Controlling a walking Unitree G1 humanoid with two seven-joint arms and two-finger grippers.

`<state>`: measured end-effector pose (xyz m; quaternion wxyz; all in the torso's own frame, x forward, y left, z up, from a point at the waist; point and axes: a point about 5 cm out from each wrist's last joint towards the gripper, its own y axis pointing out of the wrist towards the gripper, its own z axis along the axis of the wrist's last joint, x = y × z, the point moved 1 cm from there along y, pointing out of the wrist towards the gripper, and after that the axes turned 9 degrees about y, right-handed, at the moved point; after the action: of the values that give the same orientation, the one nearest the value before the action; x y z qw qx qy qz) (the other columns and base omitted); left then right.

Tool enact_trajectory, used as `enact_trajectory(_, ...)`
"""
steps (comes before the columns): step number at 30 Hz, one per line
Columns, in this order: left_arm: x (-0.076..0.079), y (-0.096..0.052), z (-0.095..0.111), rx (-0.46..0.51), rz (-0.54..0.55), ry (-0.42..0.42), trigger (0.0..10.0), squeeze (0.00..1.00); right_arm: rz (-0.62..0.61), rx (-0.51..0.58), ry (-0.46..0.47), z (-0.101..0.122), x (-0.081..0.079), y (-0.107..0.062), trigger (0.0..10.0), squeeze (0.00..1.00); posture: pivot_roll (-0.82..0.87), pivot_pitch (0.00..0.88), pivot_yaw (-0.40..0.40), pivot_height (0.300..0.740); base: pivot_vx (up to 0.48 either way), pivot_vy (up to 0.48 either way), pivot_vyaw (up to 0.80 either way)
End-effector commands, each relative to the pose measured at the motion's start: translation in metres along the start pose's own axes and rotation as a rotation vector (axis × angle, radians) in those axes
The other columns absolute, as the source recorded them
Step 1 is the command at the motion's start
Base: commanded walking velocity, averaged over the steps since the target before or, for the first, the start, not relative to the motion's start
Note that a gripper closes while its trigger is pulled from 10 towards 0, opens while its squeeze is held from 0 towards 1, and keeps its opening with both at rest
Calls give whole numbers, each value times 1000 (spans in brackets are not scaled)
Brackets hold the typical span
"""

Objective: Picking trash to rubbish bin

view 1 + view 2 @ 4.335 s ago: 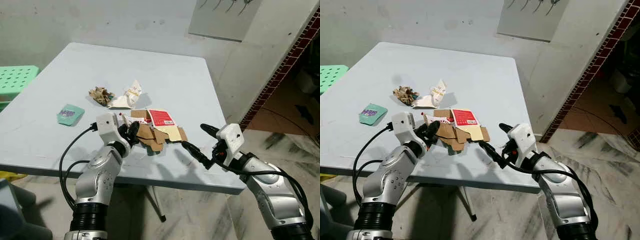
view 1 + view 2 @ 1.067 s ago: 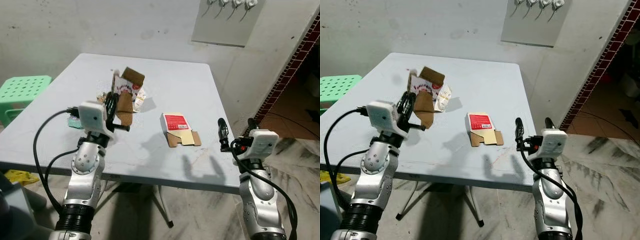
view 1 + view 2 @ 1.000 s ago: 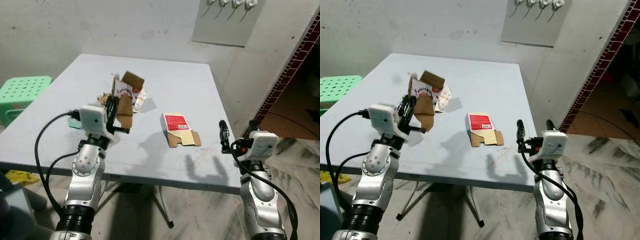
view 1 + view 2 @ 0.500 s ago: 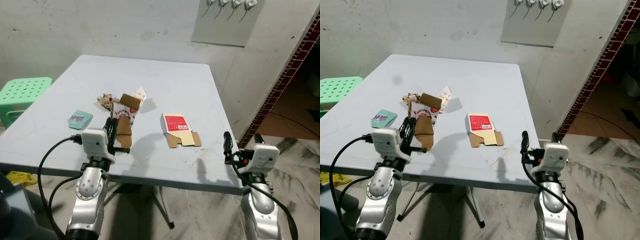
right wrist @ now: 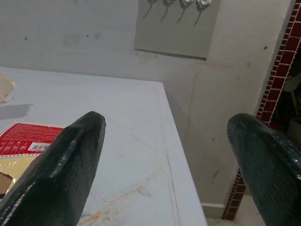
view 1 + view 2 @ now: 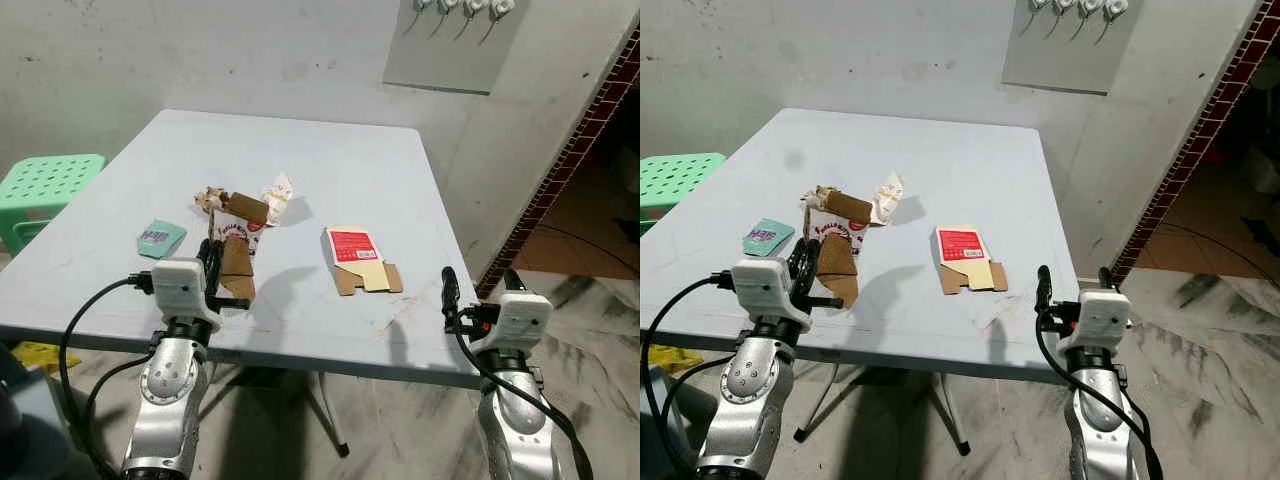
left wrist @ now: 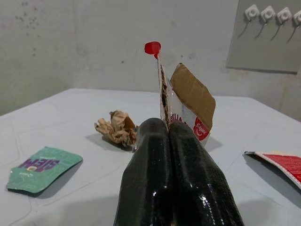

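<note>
Matt cardboard box [image 6: 233,252], glossy fingers [image 7: 188,188]

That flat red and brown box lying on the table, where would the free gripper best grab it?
Probably by the brown flaps at the near end of the flattened box. It lies flat on the table, so the body offers little to pinch, while the flaps stick out toward the open right gripper. Come in low from the robot's side.

Even indoor light, soft shadows on table [image 6: 330,160]; wrist views' near fingers blurred, glossy.

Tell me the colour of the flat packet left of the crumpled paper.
Teal green with purple lettering; the packet shows best in the left wrist view.
</note>
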<state>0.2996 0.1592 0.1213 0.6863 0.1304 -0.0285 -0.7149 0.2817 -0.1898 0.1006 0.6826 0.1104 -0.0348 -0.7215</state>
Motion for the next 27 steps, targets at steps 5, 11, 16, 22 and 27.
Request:
enact_trajectory(5,-1,6,5,-7,-20,-31,10000,0,19,-2,-13,4,-2,4,10000,0,29,0,-49,740,0,0,100)
enact_trajectory(11,-2,8,5,-11,-20,-20,10000,0,21,-7,-14,3,-2,5,10000,0,28,0,-50,740,0,0,634)
enact_trajectory(16,-3,10,6,-13,-26,-20,10000,0,9,1,24,4,-1,5,10000,0,24,0,-41,740,0,0,453)
enact_trajectory(22,-2,18,9,-5,-35,-17,10000,0,6,7,23,5,-1,5,10000,0,4,0,-22,740,0,0,0)
enact_trajectory(27,-1,22,11,-4,-48,-16,10000,0,2,15,21,7,-1,5,10000,0,-19,0,2,740,0,0,0)
